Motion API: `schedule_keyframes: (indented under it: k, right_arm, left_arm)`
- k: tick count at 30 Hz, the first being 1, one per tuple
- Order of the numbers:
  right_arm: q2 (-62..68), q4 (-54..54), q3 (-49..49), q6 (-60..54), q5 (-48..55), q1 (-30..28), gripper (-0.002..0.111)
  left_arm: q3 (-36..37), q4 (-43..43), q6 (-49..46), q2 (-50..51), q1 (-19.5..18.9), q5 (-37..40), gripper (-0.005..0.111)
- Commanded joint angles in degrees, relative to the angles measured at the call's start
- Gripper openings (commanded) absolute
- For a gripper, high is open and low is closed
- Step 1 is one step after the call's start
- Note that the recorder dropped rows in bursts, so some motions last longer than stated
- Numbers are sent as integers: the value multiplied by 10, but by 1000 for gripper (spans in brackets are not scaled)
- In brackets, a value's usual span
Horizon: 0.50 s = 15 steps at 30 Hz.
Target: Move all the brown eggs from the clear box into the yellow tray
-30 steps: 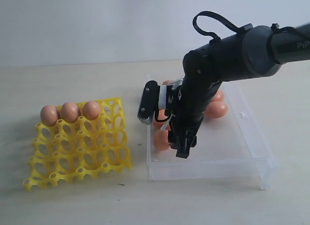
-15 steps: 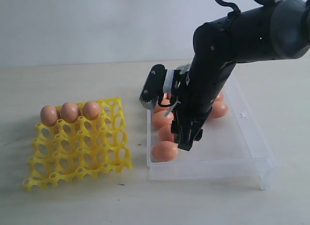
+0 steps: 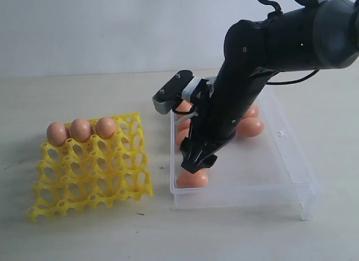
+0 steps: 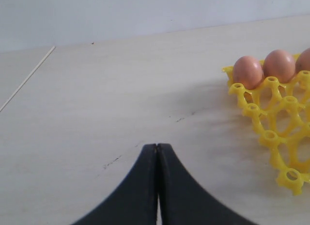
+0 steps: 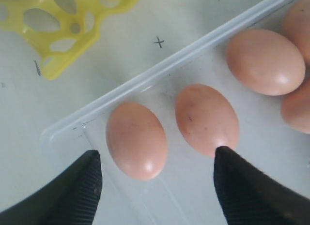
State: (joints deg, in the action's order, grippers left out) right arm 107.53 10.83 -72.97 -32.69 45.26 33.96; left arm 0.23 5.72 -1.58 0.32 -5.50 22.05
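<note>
brown eggs are split between 2 places: 3 sit in the far row of the yellow tray, and at least 5 lie loose in the clear box, bunched toward the side nearest the tray; the arm hides part of that group in the exterior view. the right gripper hangs over the box's near corner with its jaws spread wide, gripping nothing. the left gripper hangs well above the table beside the tray, jaws pressed together and empty.

the likely trouble is a double catch. in the right wrist view the corner egg and its neighbour both lie inside the span of the fingers, the neighbour almost under 1 fingertip. coming straight down, that finger could land on the neighbour's shell and crack it, or shove it into the others. the other finger sits near the box wall; i cannot tell whether it is inside the rim or over it, and if over, it would strike plastic and tip or slide the probably light box. smooth oval shells also squirt out of an off-centre pinch, so the grip wants centring on the corner egg alone. later, a release onto the tray's pegs rather than into a cell could break the egg.
</note>
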Motion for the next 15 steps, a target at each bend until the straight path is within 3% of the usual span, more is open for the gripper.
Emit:
schedule_keyframes:
  k: [1,15]
  right_arm:
    - [1,-3,-1,-6,2,1,64]
    - [37,35,-1,-6,30,1,64]
  left_arm:
    - [-2,1,3,-3,4,-5,0]
    - [-2,1,3,-3,4,-5,0]
